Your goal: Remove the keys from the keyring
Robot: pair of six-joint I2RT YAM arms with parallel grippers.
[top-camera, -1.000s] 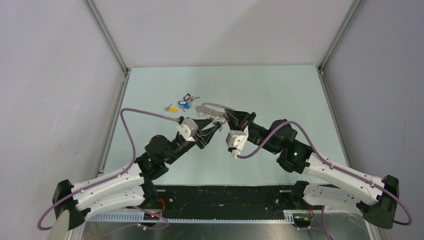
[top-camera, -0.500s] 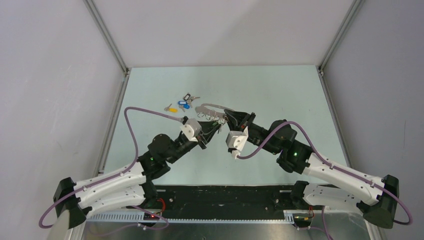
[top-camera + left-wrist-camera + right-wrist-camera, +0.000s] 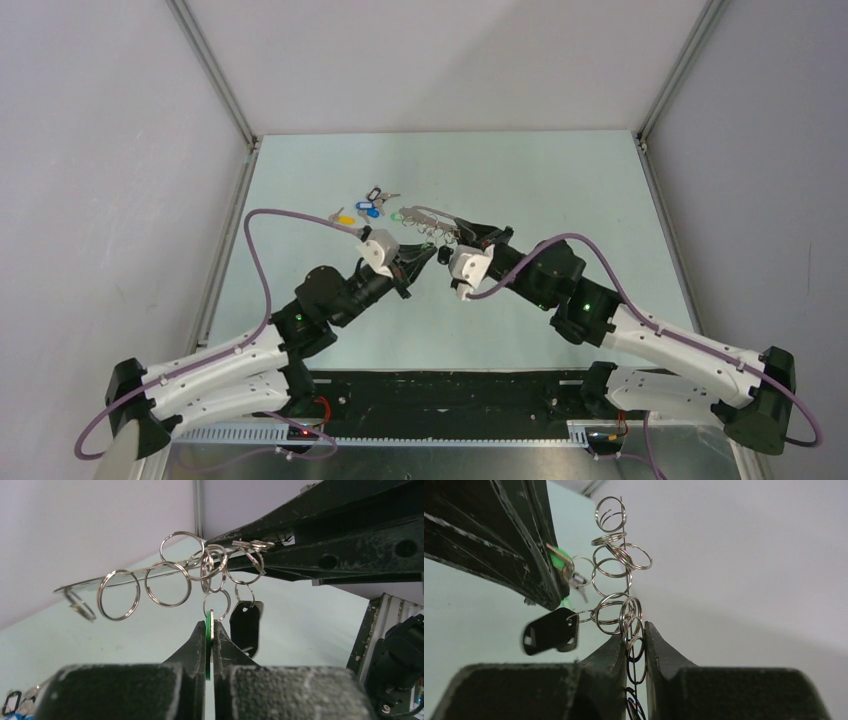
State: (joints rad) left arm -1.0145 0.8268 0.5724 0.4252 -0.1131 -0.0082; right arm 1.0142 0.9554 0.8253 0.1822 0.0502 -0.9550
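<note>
The keyring is a chain of thin silvery rings point(image 3: 167, 583) on a flat strap point(image 3: 420, 214), held in the air between both grippers. My left gripper point(image 3: 210, 626) is shut on a green tag point(image 3: 207, 635) with a thin metal key pressed against it. Both hang from a ring of the chain. My right gripper point(image 3: 635, 634) is shut on several of the rings point(image 3: 631, 612). A black tag point(image 3: 245, 627) dangles beside the green one. In the top view the left gripper point(image 3: 429, 254) and right gripper point(image 3: 461, 233) nearly touch. A small key point(image 3: 580, 591) hangs behind the left finger.
Loose tags lie on the table behind the grippers: a yellow one point(image 3: 346, 219), a blue one point(image 3: 368, 211) and a black one point(image 3: 375, 193) with small keys. Grey walls and metal frame posts close in the pale green table point(image 3: 560, 180).
The right gripper has moved left and slightly back, turning the keyring with it. The strap now lies straighter and further right. The left gripper has shifted a little and closed on the green tag.
</note>
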